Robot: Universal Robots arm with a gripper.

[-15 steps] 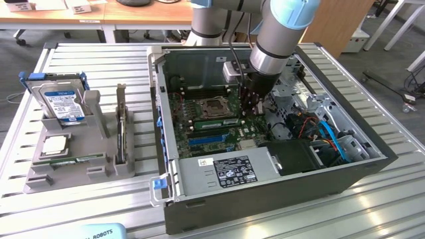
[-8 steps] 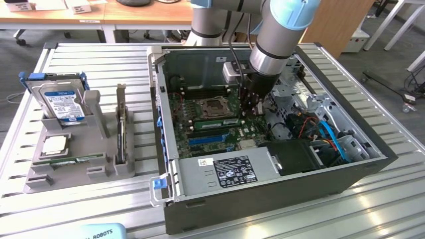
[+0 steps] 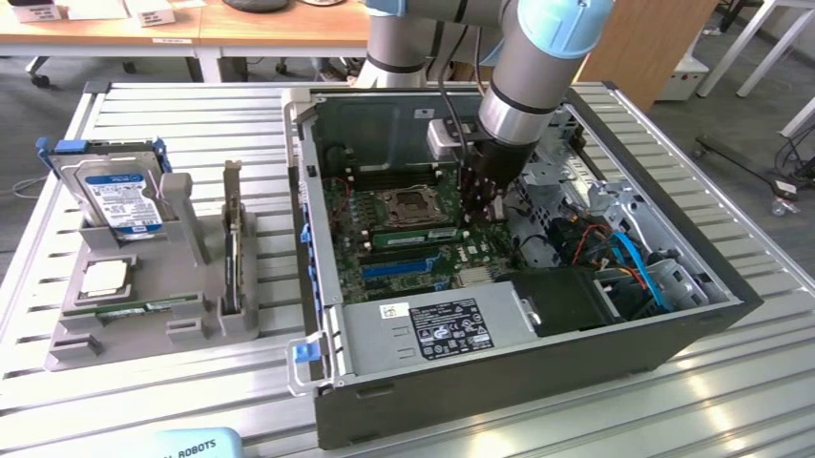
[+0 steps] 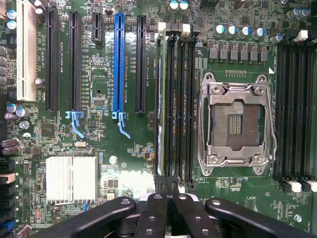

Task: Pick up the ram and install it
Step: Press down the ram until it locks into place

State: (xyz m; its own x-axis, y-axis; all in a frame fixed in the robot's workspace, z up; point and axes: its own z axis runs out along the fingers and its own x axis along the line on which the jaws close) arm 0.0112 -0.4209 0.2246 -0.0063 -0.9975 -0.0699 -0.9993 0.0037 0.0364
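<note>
Exterior view: a ribbed silver metal tabletop [image 3: 191, 124] carries an open black desktop computer case [image 3: 510, 382], and the grey-and-blue robot arm [image 3: 535, 57] reaches down into it over the green motherboard [image 3: 433, 260].

At 9 o'clock from the case stands a grey plastic parts fixture [image 3: 140, 339]. It holds a blue-labelled silver hard drive [image 3: 121, 200] and a spare green memory stick [image 3: 128, 308] lying flat.

The task's ram [image 3: 415, 232], a long, thin green circuit-board stick, appears to be standing already in a memory slot. It lies just at 6 o'clock from the square silver processor socket [image 3: 414, 202].

The black-fingered tool [image 3: 488, 205] hangs close above the board, and the ram lies at about 8 o'clock from it. The ram's long axis runs roughly from 9 to 3 o'clock, so its near end points toward the tool.

Wrist view: the tool [image 4: 168, 208] is clenched, fingers pressed together with nothing seen between them.

The ram [image 4: 159, 99] shows edge-on in the slot of its bank farthest from the socket [image 4: 237, 124]. Its length stretches straight away from the fingertips. That line, with the tool at one end of the stick and slightly to one side of it, is in my judgement what any pressing move depends on. Whether the stick is fully latched I cannot tell.
</note>
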